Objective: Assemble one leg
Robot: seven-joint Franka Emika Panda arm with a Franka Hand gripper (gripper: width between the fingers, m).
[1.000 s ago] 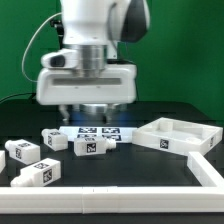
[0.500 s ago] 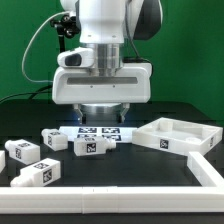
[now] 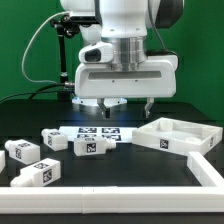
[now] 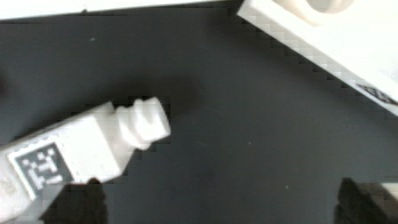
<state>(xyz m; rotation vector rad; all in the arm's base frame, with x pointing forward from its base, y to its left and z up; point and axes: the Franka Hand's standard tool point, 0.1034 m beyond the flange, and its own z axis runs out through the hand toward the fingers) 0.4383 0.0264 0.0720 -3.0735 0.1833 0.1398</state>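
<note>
Several legs, small white oblong blocks with black-and-white tags, lie on the black table at the exterior view's left: four whole and one cut off at the edge. My gripper (image 3: 127,105) hangs open and empty above the table, beside the legs and between them and the tray (image 3: 196,128). In the wrist view one leg (image 4: 80,148) lies slanted with its round peg end toward the middle. My gripper (image 4: 224,205) is open with bare table between its dark fingertips (image 4: 80,200). The leg lies by one fingertip, not between the two.
The large white rimmed tray stands at the exterior view's right; its corner shows in the wrist view (image 4: 338,45). The marker board (image 3: 100,131) lies flat behind the gripper. A white rail (image 3: 110,190) borders the table's front. A green wall is behind.
The arm has moved toward the exterior view's right and a little higher, from above the legs toward the tray. The gripper stays open and empty. The legs have not moved.
</note>
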